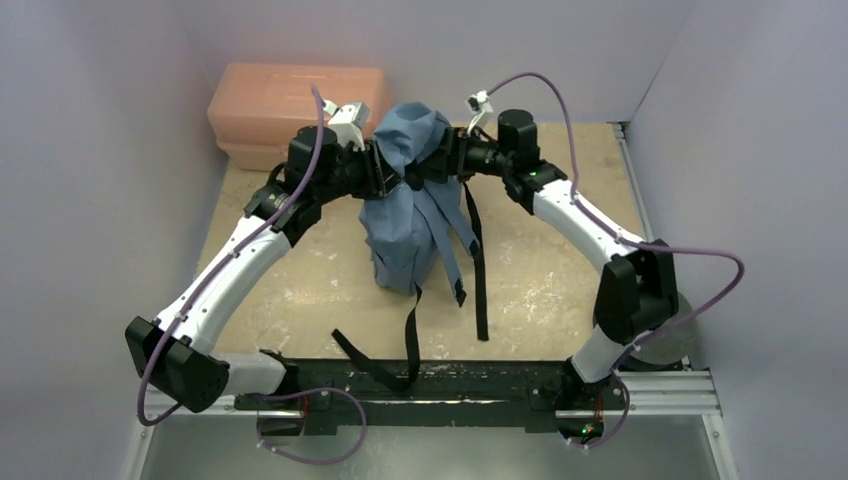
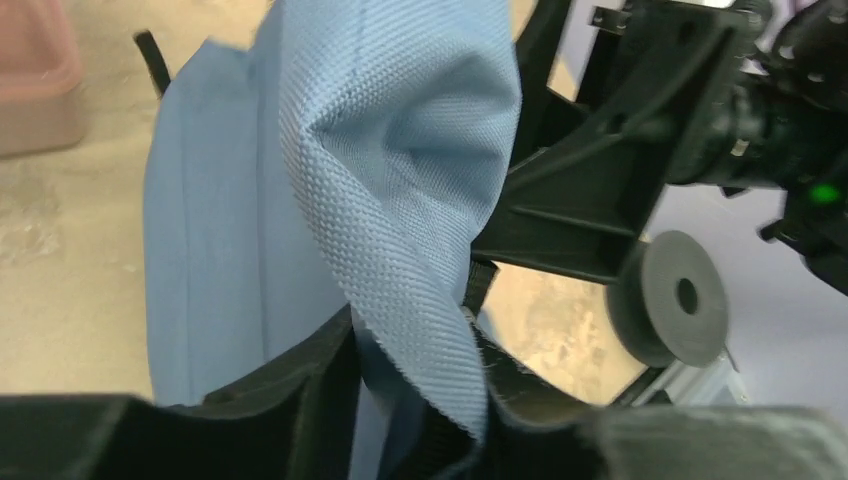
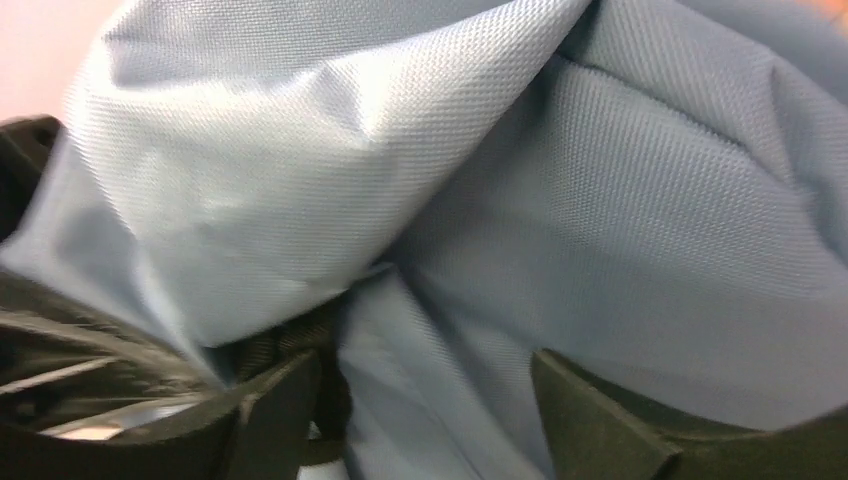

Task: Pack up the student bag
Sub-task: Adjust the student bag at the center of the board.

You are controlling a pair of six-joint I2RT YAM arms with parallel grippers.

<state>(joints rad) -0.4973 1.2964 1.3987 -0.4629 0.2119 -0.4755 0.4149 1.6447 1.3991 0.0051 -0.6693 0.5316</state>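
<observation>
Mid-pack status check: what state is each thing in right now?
student bag: standing upright, top bunched between both grippers.
black straps: hanging loose, ends trailing forward.
salmon-pink box: lid closed, at the far left.
left gripper: pinching a fold of bag fabric.
right gripper: jaws wide, fabric between them; grip unclear.

Matt, coarse-woven cloth student bag

Student bag stands mid-table, blocking my way across. Salmon box closes the far-left corner. Black straps trail toward near edge. Bare table right of bag: passable.
</observation>
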